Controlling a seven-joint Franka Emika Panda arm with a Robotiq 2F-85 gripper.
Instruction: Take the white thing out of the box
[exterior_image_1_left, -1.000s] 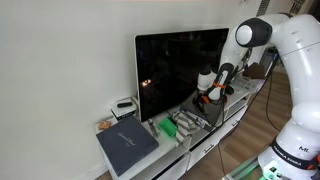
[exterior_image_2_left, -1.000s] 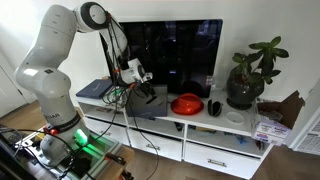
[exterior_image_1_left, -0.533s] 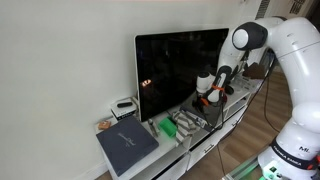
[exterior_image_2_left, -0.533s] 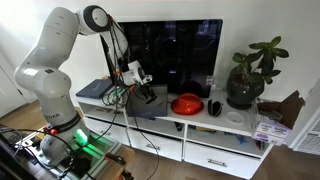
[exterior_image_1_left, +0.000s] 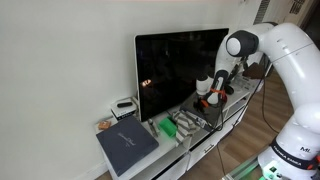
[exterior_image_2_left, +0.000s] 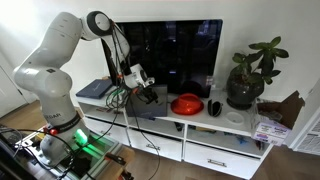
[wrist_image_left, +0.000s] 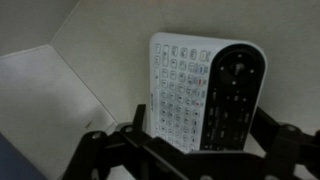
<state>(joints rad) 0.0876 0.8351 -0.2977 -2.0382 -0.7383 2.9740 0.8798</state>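
1. Since a second ago, the elbow of the white robot arm (exterior_image_1_left: 240, 45) has swung toward the large black television (exterior_image_1_left: 180, 65), while the black two-fingered pincer (wrist_image_left: 205, 118) has hardly shifted.
2. We see its jaws spread wide open at the lower end of the white keypad remote with a black panel (wrist_image_left: 190, 90), not gripping it.
3. That remote stands upright against pale grey panels (wrist_image_left: 60, 95); we cannot tell whether it is in the shallow grey rectangular box (exterior_image_2_left: 150, 108).
4. On the long white cabinet (exterior_image_2_left: 230, 125) we see a red bowl (exterior_image_2_left: 187, 103), a potted green plant (exterior_image_2_left: 250, 75) and a flat dark-grey slab (exterior_image_1_left: 127, 147).
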